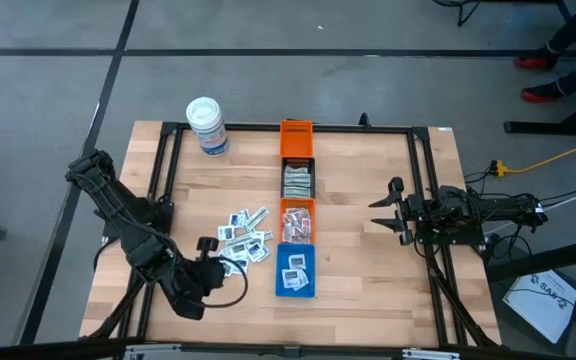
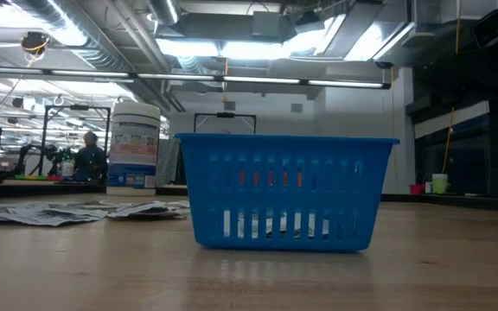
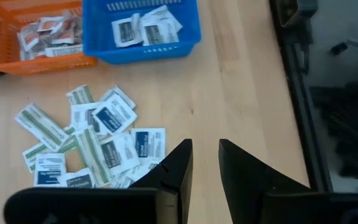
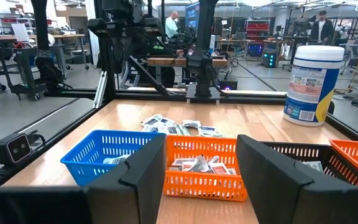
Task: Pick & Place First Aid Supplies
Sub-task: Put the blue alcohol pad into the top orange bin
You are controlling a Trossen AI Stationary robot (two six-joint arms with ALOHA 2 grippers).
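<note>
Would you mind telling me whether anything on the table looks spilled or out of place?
Yes: a loose heap of packets lies scattered on the bare wood beside the bins, overlapping at all angles, while other packets already sit in the blue bin and the orange bin. Nothing looks damaged.

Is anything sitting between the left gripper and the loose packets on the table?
Nothing visible. The left gripper hangs nearly closed beside the pile of loose packets, with only bare table around its fingers. The blue bin stands to one side, not in between. The right gripper waits across the bins.
</note>
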